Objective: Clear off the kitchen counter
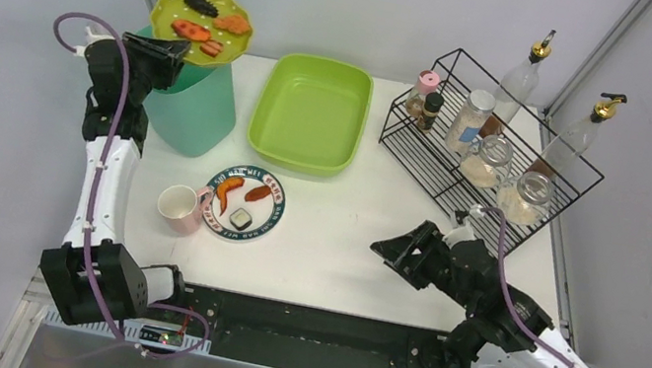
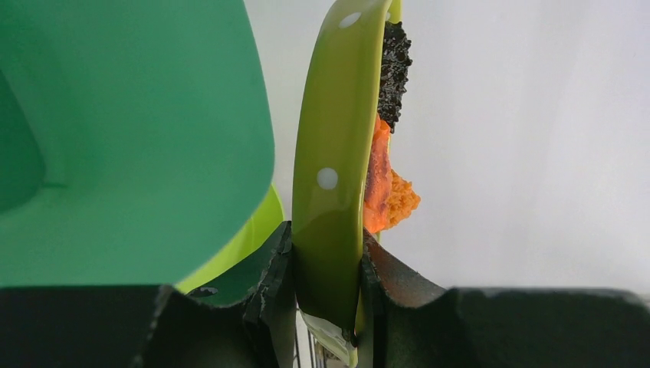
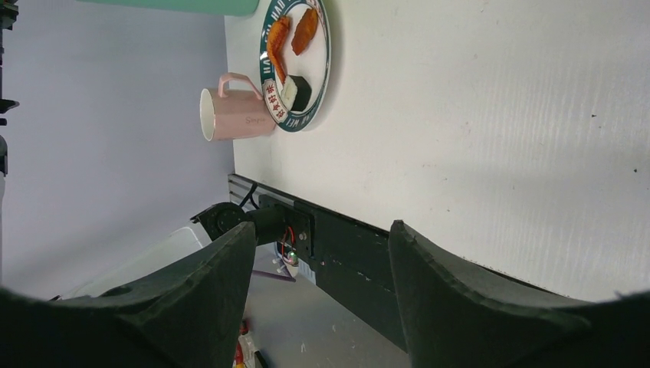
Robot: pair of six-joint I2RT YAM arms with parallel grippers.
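The left gripper is clamped on the rim of a lime-green dotted plate, the jaws pinching the edge from both sides, as the left wrist view shows plainly. It holds the plate in the air to the left of the lime-green tub, over the open mouth of a teal bin that stands just left of that tub. A black piece of food and several orange pieces lie on the plate, none fallen into the bin. I take the step in hand to be emptying the leftovers before the dish goes away. The kitchen counter spreads under the tub and out to its sides. In front of the tub, towards the black rail, it carries a patterned plate with three bits of food, and a pink mug touches that plate's left side. A wire rack of bottles and jars stands to the right of the tub. The right gripper hangs in front of the tub and to its right, well above bare counter, its jaws apart and holding nothing. The next move probably calls for tilting the dotted plate steeply enough for the food to slide off, with its lower edge kept inside the bin's mouth so nothing lands on the counter. The grip is only on the rim, so I would expect a slow, steady roll of the wrist to serve best. The patterned plate and the mug are not yet dealt with.
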